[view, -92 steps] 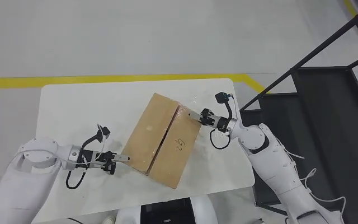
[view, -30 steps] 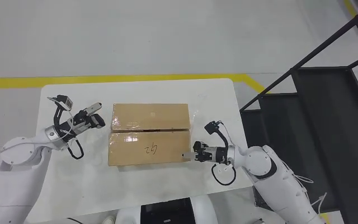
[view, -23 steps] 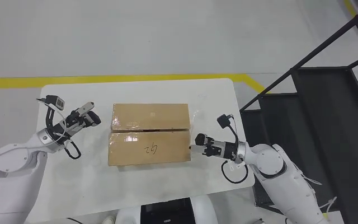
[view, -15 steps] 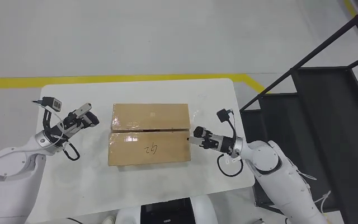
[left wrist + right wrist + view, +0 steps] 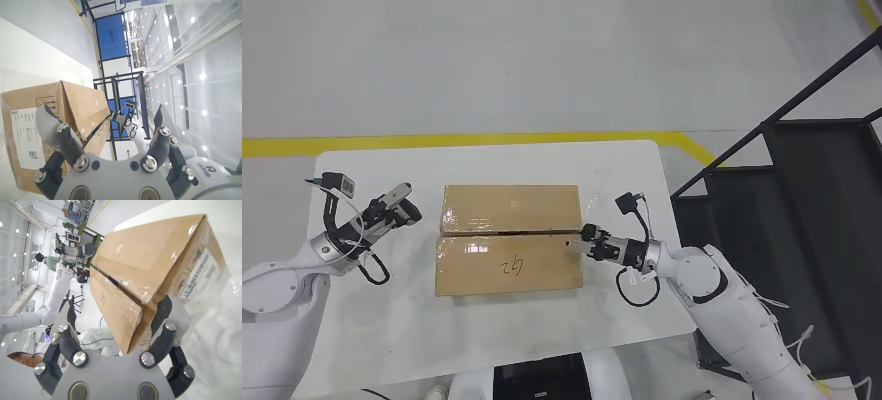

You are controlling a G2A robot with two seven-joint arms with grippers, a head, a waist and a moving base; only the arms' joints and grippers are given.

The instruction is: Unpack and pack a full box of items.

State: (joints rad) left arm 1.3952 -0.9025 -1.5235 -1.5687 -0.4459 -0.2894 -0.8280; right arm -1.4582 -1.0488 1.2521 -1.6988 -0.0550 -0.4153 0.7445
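Brown cardboard box (image 5: 510, 240) on white tabletop (image 5: 402, 320); left fingers (image 5: 47, 117) open, empty, near one end; right fingers (image 5: 170, 311) open, empty, at other end.

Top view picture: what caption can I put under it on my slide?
Cardboard box on white table, left gripper open near one end, right gripper open at the other.

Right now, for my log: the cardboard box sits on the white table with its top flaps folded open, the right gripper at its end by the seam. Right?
No: the top view shows the cardboard box with its top flaps shut. It does sit on the white table, the right gripper at its end by the seam.
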